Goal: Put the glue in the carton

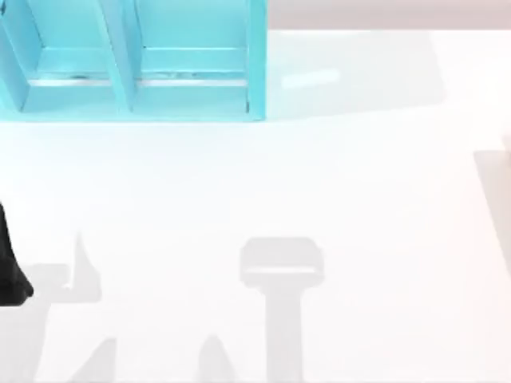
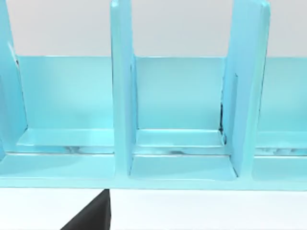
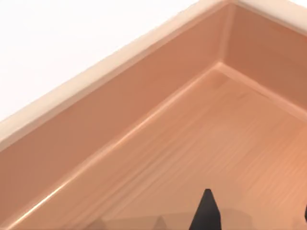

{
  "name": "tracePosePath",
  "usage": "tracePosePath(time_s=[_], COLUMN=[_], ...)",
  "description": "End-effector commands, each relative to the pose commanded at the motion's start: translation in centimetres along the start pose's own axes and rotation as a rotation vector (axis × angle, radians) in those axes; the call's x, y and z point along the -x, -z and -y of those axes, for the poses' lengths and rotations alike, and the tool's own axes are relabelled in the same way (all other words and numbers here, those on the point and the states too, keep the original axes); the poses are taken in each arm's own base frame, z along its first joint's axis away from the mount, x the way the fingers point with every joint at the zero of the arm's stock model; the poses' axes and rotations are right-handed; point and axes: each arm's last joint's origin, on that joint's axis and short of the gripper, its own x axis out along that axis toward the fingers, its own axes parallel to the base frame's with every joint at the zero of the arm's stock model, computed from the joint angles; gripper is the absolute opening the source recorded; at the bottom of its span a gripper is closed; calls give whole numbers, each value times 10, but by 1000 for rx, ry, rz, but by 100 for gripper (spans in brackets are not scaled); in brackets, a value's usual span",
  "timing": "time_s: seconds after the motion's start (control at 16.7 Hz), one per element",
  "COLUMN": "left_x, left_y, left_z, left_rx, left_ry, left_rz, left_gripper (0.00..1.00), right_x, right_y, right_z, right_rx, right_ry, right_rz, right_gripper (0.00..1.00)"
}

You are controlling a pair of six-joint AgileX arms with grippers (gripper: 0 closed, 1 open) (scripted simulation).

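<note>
The glue is out of view. The carton (image 3: 158, 158) is a tan box with a pale rim, and the right wrist view looks down into its bare floor and inner corner. My right gripper (image 3: 256, 219) hangs over that floor, open, with its two dark fingertips (image 3: 206, 213) well apart and nothing between them. My left arm (image 1: 11, 270) shows as a black shape at the table's left edge. My left gripper (image 2: 90, 216) faces the front of a shelf.
A cyan shelf unit (image 1: 128, 60) with upright dividers stands at the table's back left. Its compartments (image 2: 180, 120) hold nothing. The white tabletop (image 1: 319, 183) carries only grey shadows of the arms.
</note>
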Motion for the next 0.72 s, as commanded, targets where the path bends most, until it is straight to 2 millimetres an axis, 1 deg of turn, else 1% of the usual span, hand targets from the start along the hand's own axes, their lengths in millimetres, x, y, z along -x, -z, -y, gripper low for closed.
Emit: tracePosePath(time_s=[0.36, 0.42, 0.72], left_x=[0, 0, 0], left_y=[0, 0, 0], left_z=[0, 0, 0], left_rx=[0, 0, 0], left_ry=[0, 0, 0], left_rz=[0, 0, 0], left_gripper=[100, 100, 100], right_x=[0, 0, 0], right_y=[0, 0, 0], right_z=[0, 0, 0], right_rx=[0, 0, 0], right_ry=[0, 0, 0], right_rz=[0, 0, 0], right_gripper=[98, 100, 100])
